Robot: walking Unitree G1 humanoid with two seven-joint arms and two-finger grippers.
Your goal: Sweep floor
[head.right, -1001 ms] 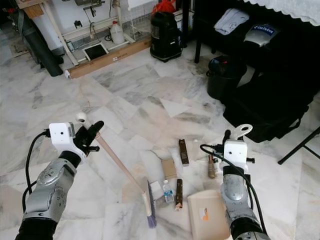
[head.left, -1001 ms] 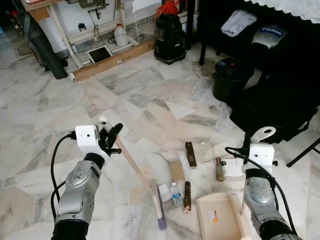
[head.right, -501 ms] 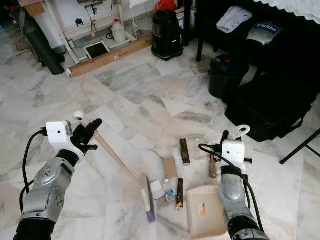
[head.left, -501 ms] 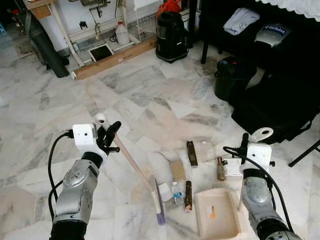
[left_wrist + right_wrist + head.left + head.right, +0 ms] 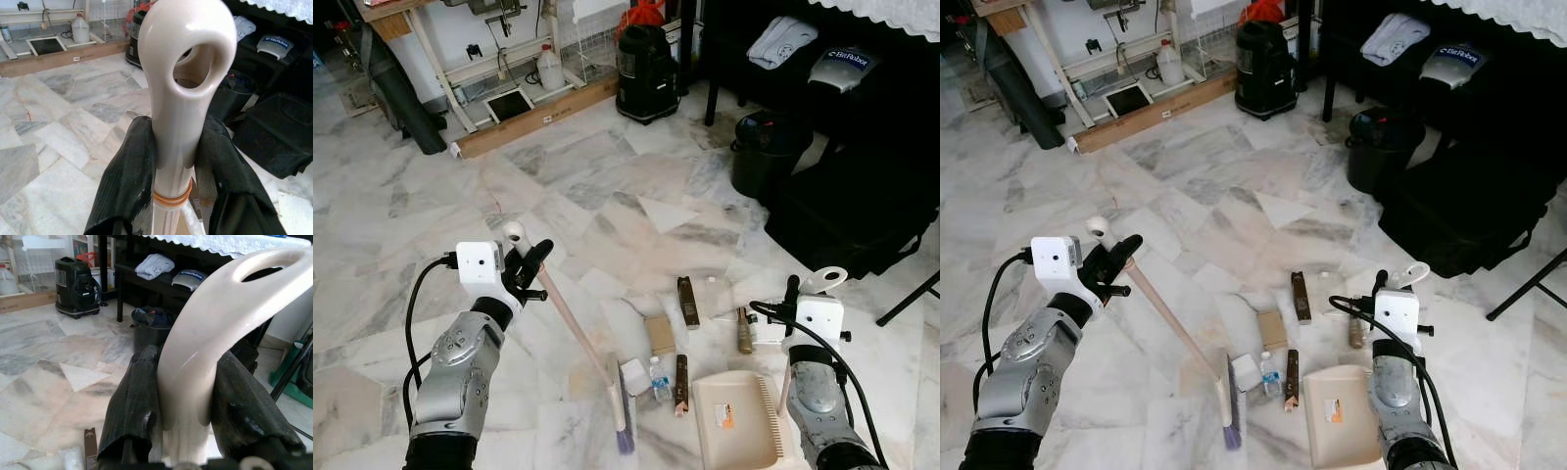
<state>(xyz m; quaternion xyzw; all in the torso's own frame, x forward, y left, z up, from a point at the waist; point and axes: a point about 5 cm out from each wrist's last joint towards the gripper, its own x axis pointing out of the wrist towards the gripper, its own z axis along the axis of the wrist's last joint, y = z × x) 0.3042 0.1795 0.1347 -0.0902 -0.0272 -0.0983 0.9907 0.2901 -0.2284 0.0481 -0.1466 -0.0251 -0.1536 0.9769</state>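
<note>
The left hand [image 5: 530, 262] stays clenched on the broom [image 5: 578, 338]; its bristles are still beside the litter [image 5: 661, 377] on the floor. The right hand [image 5: 188, 396], gripping the dustpan [image 5: 736, 423], has drawn it closer, ready to catch.

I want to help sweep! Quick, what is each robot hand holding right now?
Left gripper: shut on the broom handle.
Right gripper: shut on the dustpan handle; the dustpan rests on the floor.
</note>
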